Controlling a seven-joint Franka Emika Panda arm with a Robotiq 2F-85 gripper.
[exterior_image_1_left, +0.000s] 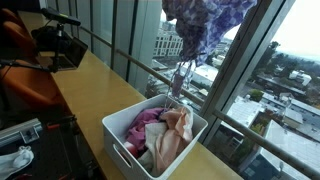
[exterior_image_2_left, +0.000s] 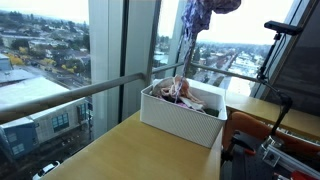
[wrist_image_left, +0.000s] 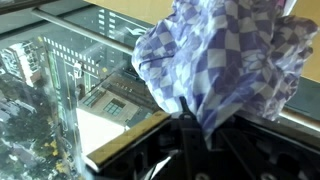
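Starting with an exterior view: a blue-checked cloth (exterior_image_1_left: 205, 25) is being held bunched high above the white bin (exterior_image_1_left: 120, 132), its thin straps hanging down into it; the gripper itself is out of frame, above the view. Pink and beige garments (exterior_image_1_left: 165, 135) are lying in the bin, directly below the tool.

In an exterior view, the cloth (exterior_image_2_left: 197, 20) is being shown hanging straight over the bin (exterior_image_2_left: 185, 120), which is sitting on the wooden table (exterior_image_2_left: 120, 150).

In the wrist view, the gripper (wrist_image_left: 188, 122) is being seen almost fully closed, with the cloth (wrist_image_left: 225, 60) pinched between its jaws and spilling ahead of it.

Judgement: a carry with the cloth aloft is being performed. The next move is judged to call for a firm pinch and clearance below the dangling hem, so that the bin's rim is not snagged.
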